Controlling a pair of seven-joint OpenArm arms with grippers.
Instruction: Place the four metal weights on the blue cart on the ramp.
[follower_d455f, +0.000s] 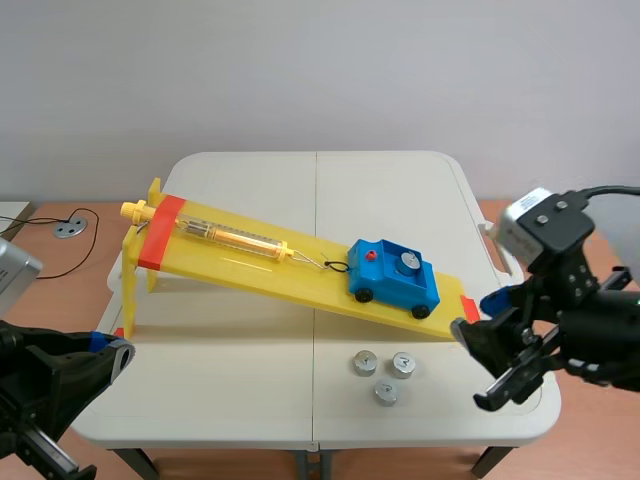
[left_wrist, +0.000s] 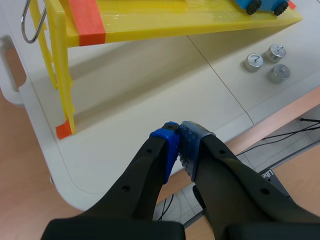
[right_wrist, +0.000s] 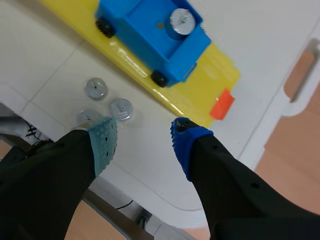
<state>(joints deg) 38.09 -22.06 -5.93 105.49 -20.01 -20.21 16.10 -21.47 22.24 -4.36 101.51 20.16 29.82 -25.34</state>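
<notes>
I am seeing one weight (follower_d455f: 407, 263) sitting in the blue cart (follower_d455f: 388, 285) on the ramp (follower_d455f: 250, 262) and three other weights (follower_d455f: 403, 363) lying on the surface (follower_d455f: 240, 390) near my right gripper (right_wrist: 142, 137), hanging apart, left gripper (left_wrist: 179, 137) pressed together.

The white tabletop (follower_d455f: 220, 385) carries a yellow ramp (follower_d455f: 240, 250). Its legged high end stands ahead of the left pincer (left_wrist: 177, 142), and its low end rests ahead of the right pincer (right_wrist: 144, 135). Three metal weights (follower_d455f: 403, 364) lie clustered on the tabletop, just left of the right pincer.
</notes>
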